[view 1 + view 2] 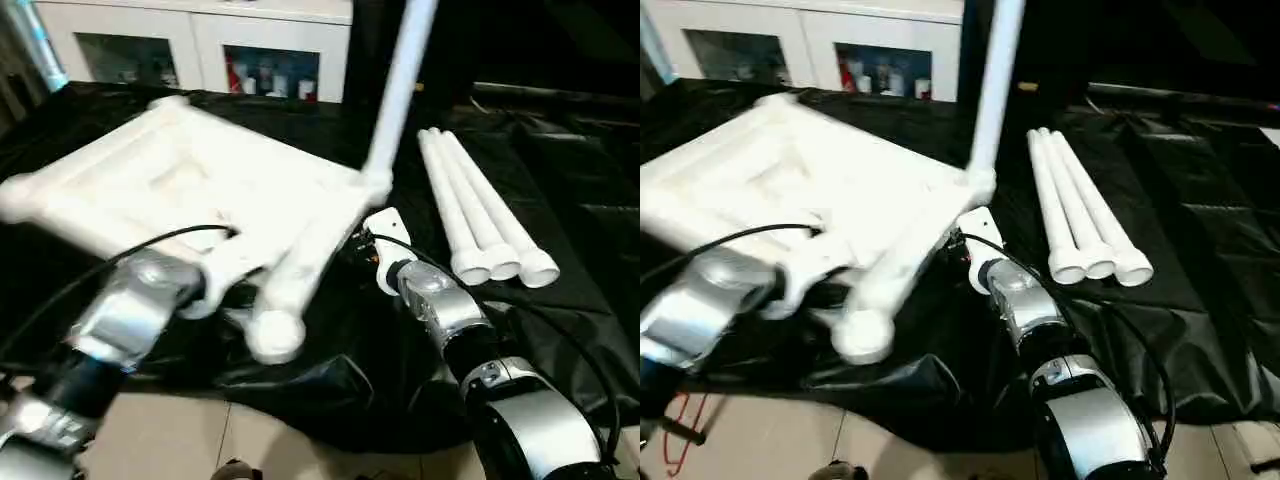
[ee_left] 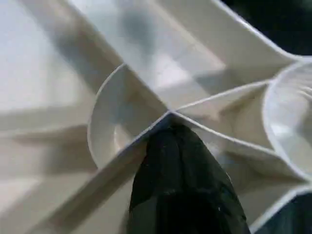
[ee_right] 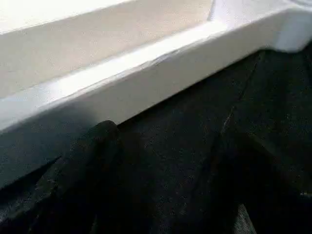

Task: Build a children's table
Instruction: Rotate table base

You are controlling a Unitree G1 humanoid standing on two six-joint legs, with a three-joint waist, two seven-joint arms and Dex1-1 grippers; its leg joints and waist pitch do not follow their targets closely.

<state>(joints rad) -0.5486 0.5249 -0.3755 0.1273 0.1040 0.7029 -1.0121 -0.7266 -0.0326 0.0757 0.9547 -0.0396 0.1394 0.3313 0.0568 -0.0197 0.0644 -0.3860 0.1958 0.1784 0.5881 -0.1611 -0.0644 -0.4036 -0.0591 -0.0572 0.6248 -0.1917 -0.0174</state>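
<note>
The white tabletop (image 1: 200, 180) lies ribbed side up and tilted on black cloth. One white leg (image 1: 400, 90) stands upright in its far right corner socket. Three more legs (image 1: 480, 210) lie side by side to the right. My left gripper (image 2: 170, 134) is shut on a rib junction of the underside, close to the near corner socket (image 1: 275, 335). My right gripper (image 3: 175, 185) stands open just off the tabletop's right side rail (image 3: 146, 78), with only cloth between its fingers (image 3: 87, 165).
Black cloth (image 1: 560, 150) covers the work area and bunches up at its near edge, where tiled floor (image 1: 200, 430) begins. A white glass-door cabinet (image 1: 200, 40) stands behind. Black cables run along both forearms.
</note>
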